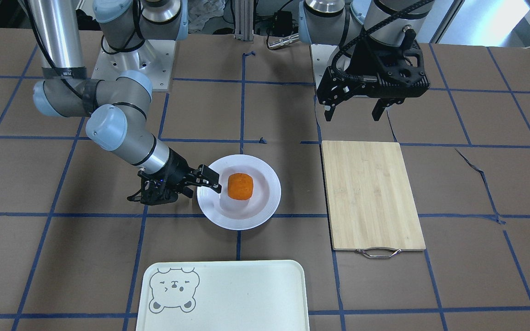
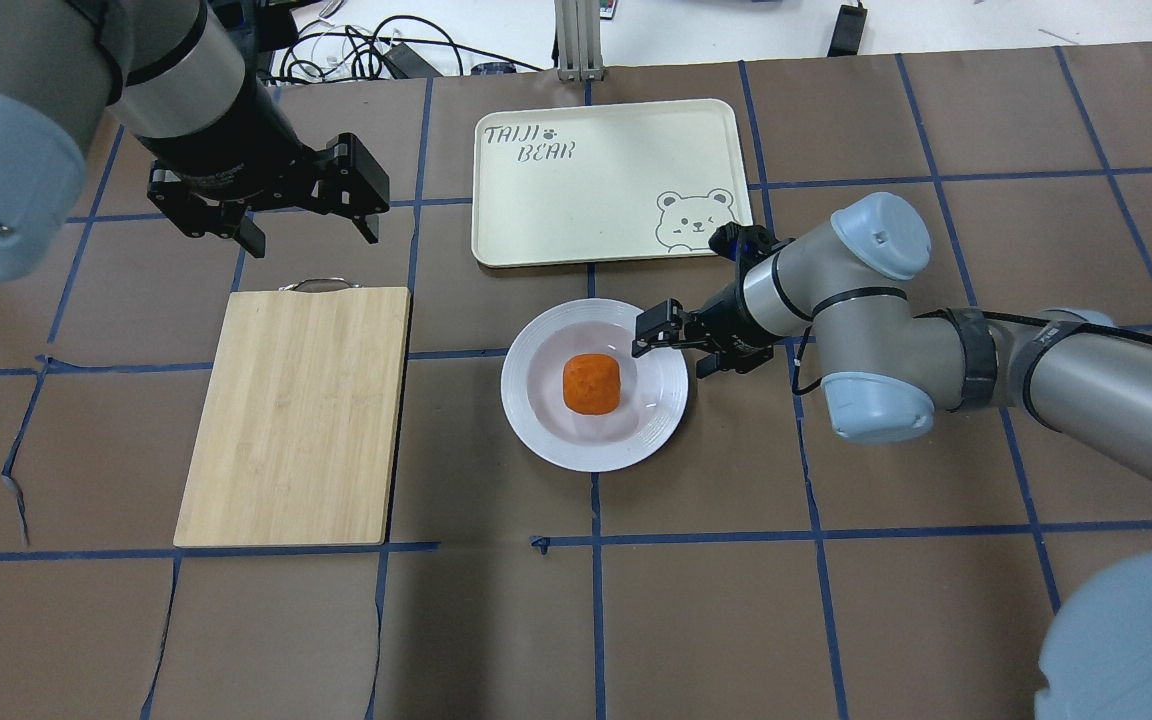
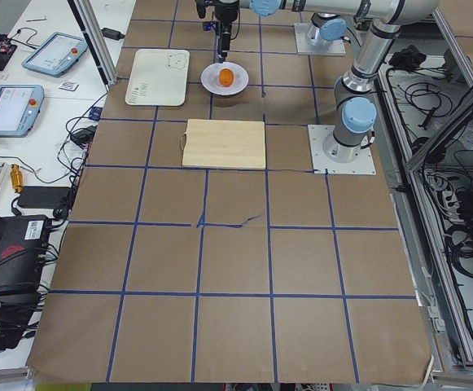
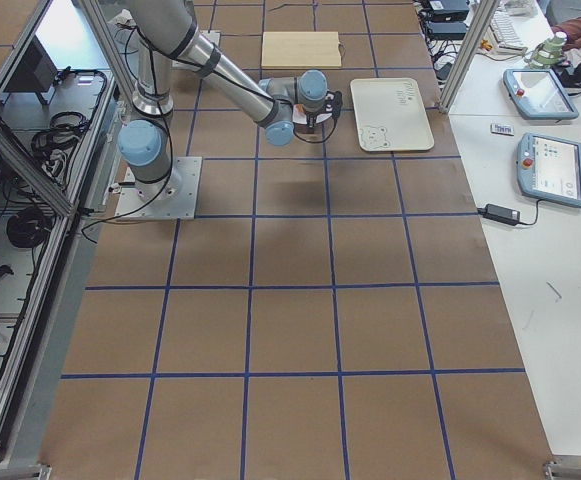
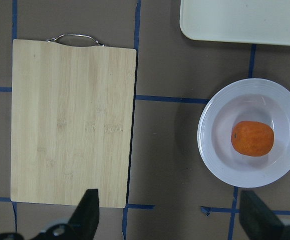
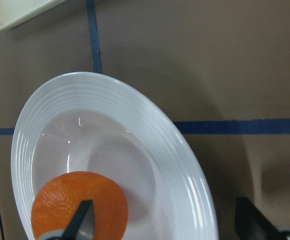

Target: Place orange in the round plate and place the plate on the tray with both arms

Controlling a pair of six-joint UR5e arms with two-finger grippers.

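The orange (image 2: pixel 591 383) lies in the sunken centre of the round plate (image 2: pixel 546 440), which rests on the table. My right gripper (image 2: pixel 673 353) is open at the plate's right rim. In the right wrist view one of its fingers (image 6: pixel 80 222) hangs over the orange (image 6: pixel 77 202) and the other stands outside the plate's rim (image 6: pixel 189 190). The tray (image 2: pixel 596 180) lies bare just beyond the plate. My left gripper (image 2: pixel 311 235) hovers open over the table, holding nothing, near the edge of a board.
A bamboo cutting board (image 2: pixel 296 415) with a metal handle lies left of the plate. The brown table cover (image 2: pixel 736 600) has blue tape lines. Cables and a post (image 2: pixel 576 40) stand beyond the tray.
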